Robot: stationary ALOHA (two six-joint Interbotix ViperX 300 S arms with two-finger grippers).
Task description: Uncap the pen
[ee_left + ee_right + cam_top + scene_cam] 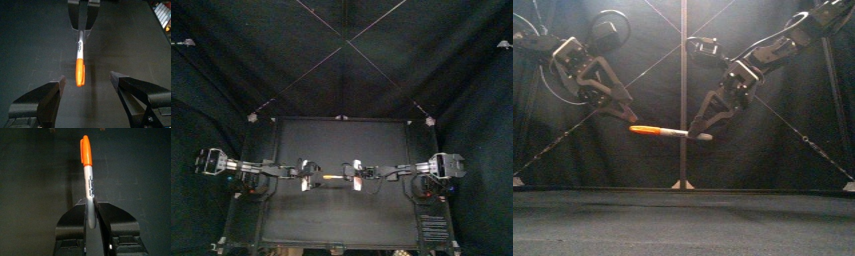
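Pen (667, 131) held level in the air, well clear of the table (684, 225). Grey barrel (90, 184) clamped by the right gripper (704, 129), jaws closed on it. Orange cap (647, 129) fitted on, pointed toward the left gripper (623, 117), whose jaws are spread wide; cap end seen between them, touched by neither

Smooth, glossy plastic on the pen (671, 131): orange cap (85, 152), grey printed barrel (89, 180). Matt black plastic on the right tool (89, 204). Matt, dark counter (338, 205), faintly rough under the light.
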